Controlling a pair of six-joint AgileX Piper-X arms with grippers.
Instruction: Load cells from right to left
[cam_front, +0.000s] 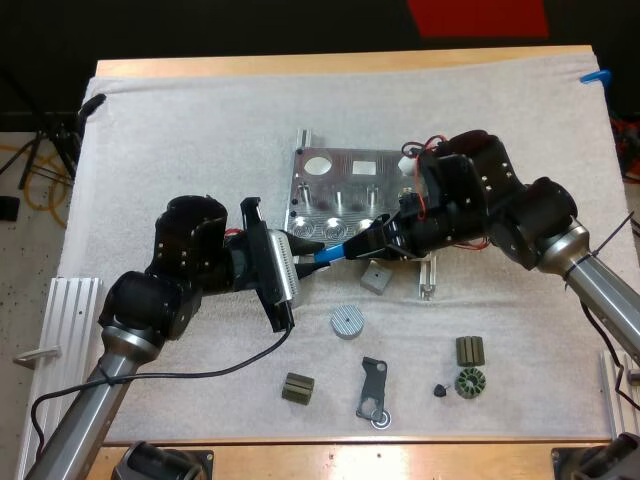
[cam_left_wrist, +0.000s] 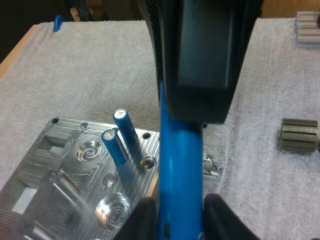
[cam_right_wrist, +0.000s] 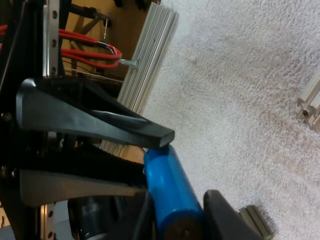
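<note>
The bright blue cylinder (cam_front: 328, 255) hangs just over the near edge of the machined metal fixture (cam_front: 330, 172), mid-mat. My left gripper (cam_front: 304, 254) clamps its left end and my right gripper (cam_front: 367, 243) its right end, fingers pressed on both sides. Two more blue cylinders (cam_left_wrist: 125, 134) stand upright in the fixture.

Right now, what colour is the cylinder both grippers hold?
The cylinder is bright blue, clearest in the left wrist view.

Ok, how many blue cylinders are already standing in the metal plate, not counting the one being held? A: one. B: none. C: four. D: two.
D: two blue cylinders stand side by side in the metal plate, next to the held cylinder.
</note>
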